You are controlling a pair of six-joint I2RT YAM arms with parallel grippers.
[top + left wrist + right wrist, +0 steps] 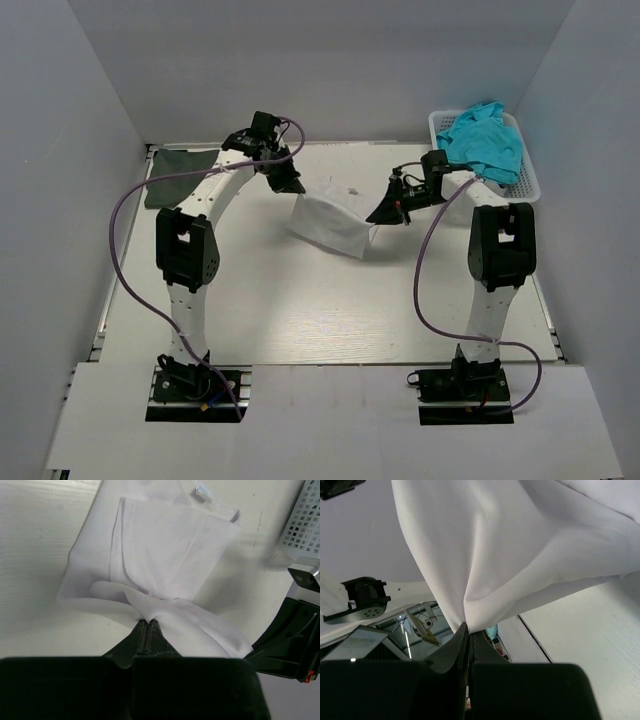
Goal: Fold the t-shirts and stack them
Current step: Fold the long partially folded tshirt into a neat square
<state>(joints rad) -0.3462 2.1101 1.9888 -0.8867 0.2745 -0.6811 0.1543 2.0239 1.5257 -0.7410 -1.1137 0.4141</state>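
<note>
The white t-shirt [330, 222] hangs partly folded between both grippers, its lower part resting on the table. My left gripper [291, 186] is shut on its far left edge, and in the left wrist view the jaws [148, 621] pinch a fold of white cloth [170, 550]; the neck label [201, 491] shows at the top. My right gripper [386, 213] is shut on the right edge, where the cloth [510, 545] drapes up from the pinched tips [468, 627]. The dark olive-green t-shirt [178, 163] lies folded flat at the back left.
A white mesh basket [531, 186] at the back right holds crumpled teal cloth [485, 140]; its wall [302, 525] shows in the left wrist view. White walls enclose the table on three sides.
</note>
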